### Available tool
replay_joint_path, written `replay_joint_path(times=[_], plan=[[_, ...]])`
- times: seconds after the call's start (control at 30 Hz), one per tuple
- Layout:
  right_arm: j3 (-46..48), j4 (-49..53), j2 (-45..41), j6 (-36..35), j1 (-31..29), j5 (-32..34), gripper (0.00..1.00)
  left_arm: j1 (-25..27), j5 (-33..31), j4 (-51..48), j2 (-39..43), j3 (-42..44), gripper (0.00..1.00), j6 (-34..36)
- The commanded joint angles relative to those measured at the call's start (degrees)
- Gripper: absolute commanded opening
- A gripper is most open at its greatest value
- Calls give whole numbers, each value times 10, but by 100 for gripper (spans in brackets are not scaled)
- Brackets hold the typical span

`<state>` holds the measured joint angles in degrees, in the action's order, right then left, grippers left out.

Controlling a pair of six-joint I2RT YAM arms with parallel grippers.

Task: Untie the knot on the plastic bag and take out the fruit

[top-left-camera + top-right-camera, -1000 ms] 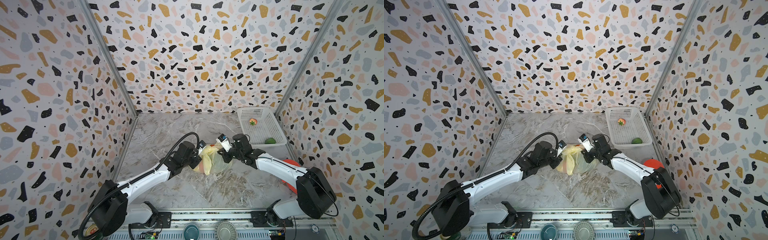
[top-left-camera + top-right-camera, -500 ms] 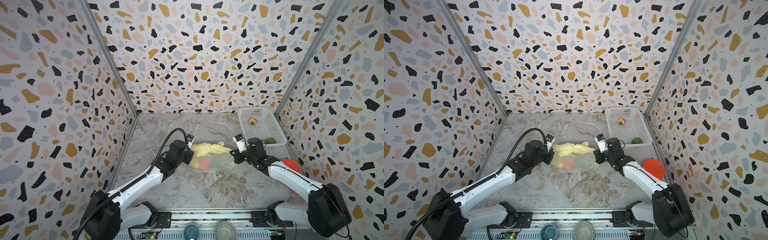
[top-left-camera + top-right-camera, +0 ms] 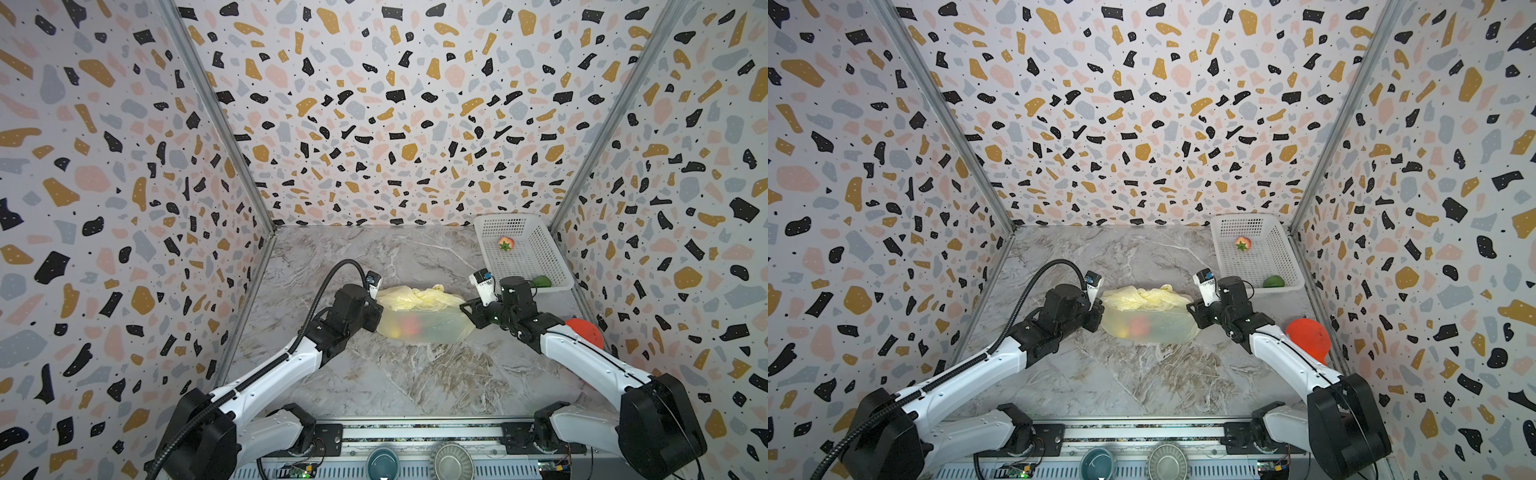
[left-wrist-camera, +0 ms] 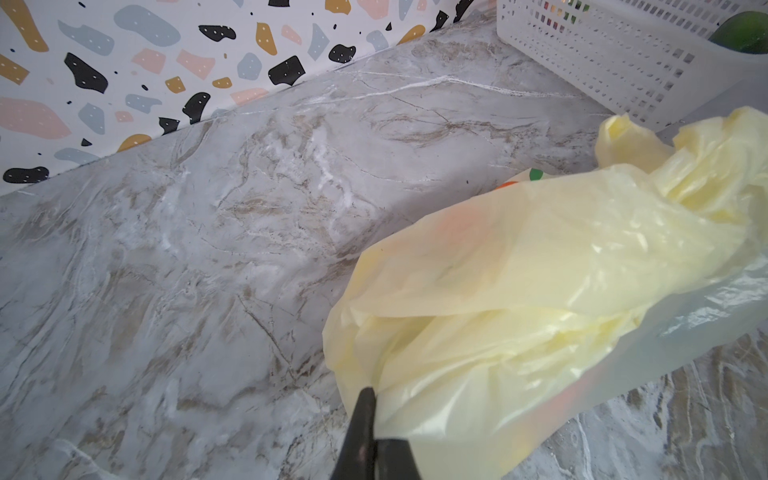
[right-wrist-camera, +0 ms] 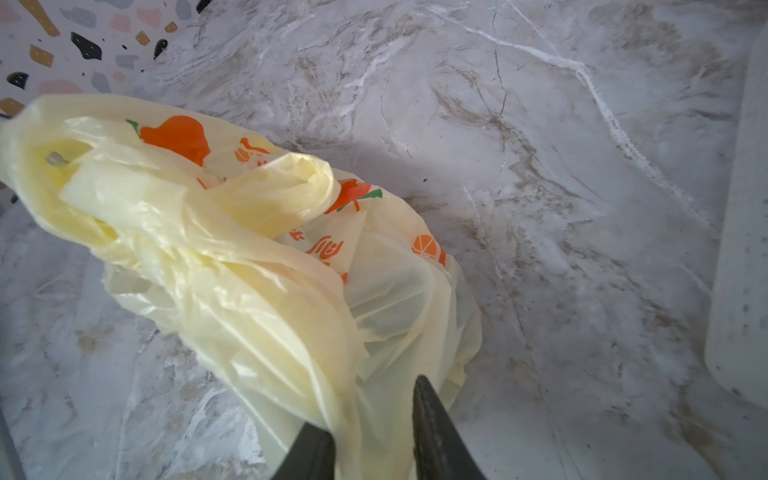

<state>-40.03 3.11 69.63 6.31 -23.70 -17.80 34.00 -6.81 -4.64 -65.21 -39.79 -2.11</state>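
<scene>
Open tabletop (image 3: 374, 374) fwd & behind plastic bag (image 3: 428, 322); basket (image 3: 534, 266) blocks far-rt corner.

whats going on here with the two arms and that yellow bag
Two robot arms work at either end of the plastic bag on the marble table. The left gripper is shut on one end of the film; the right gripper has its jaws parted with film between them. The bunched handles lie on top; whether they are untied is unclear. Red and yellow fruit shows through the bag, not yet taken out. The white basket holds two other fruits.
</scene>
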Motion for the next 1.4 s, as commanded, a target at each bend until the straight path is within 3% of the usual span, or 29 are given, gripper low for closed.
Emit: replay_joint_path(times=[0.0,0.07,0.17,0.4,0.5,0.63,0.7,1.0,1.3,1.33,1.37], plan=[[-55,54,-19,-60,-35,41,54,15,-7,-4,3,-13,0,24],[-73,64,-19,-83,-62,59,62,15,-7,-1,3,-14,0,24],[-87,61,-9,-108,-89,72,66,16,-7,7,9,-12,0,23],[-120,27,61,-132,-96,96,65,17,-10,18,17,-5,0,23],[-136,24,89,-141,-96,107,56,17,-13,20,17,-4,0,22],[-144,27,100,-144,-94,113,28,17,-19,22,19,0,0,21],[-140,26,87,-138,-93,111,22,17,-22,19,19,1,0,18],[-93,33,6,-65,-29,48,7,16,-68,4,10,3,0,-18],[-39,15,-40,-13,37,-20,6,10,-99,-10,10,8,0,-55],[-39,15,-41,-21,35,-29,6,10,-93,-17,11,2,3,-49],[-41,17,-41,-27,34,-39,6,13,-78,-18,15,-6,21,-36]])
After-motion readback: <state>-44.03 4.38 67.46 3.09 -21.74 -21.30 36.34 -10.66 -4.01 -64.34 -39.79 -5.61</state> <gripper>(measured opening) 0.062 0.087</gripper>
